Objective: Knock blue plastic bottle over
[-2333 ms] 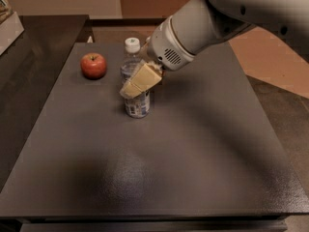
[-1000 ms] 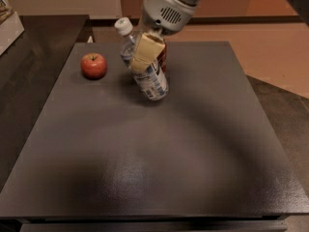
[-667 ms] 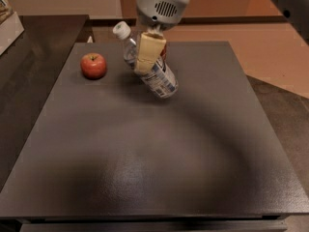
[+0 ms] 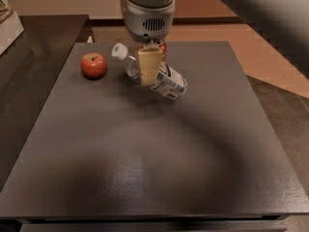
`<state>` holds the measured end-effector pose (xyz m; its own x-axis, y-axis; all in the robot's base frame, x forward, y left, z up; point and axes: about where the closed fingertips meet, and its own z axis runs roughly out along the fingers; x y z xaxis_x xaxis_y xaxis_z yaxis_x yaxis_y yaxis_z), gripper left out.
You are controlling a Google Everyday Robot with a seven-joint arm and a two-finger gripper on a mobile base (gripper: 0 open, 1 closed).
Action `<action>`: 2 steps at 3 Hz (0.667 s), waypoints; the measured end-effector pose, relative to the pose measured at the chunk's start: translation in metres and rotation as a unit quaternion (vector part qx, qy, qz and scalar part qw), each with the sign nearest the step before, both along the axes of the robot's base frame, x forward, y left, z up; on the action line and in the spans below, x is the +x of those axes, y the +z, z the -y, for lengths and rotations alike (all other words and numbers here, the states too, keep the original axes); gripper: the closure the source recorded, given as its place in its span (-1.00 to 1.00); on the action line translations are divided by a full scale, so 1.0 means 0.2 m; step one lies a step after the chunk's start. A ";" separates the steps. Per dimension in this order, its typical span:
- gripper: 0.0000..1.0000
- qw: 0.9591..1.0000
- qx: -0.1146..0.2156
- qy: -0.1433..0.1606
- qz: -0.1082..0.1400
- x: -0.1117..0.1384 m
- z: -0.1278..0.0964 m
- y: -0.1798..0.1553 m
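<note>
The blue plastic bottle [image 4: 167, 81] is clear, with a white cap and a white-and-blue label. It is held tilted above the dark table [image 4: 145, 168], almost on its side, with the cap pointing back-left and the base to the right. My gripper [image 4: 149, 65] hangs from the arm at the back centre and holds the bottle by its middle. A sliver of a red can [image 4: 163, 48] shows just behind the gripper.
A red apple [image 4: 93, 65] stands on the table to the left of the bottle. A pale box [image 4: 8, 25] sits on the dark counter at the far left. The table's right edge borders a brown floor.
The bottle has gone from upright to leaning almost on its side, its base swinging up and to the right. The gripper has turned almost in place, staying against the bottle, and its arm now comes from the back centre instead of the right.
</note>
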<state>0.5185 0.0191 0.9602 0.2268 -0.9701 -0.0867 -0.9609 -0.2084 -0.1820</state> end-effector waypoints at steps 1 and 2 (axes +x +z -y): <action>1.00 0.999 -0.042 0.014 0.008 -0.03 -0.02 -0.10; 0.65 0.996 -0.081 0.031 0.014 -0.08 -0.05 -0.20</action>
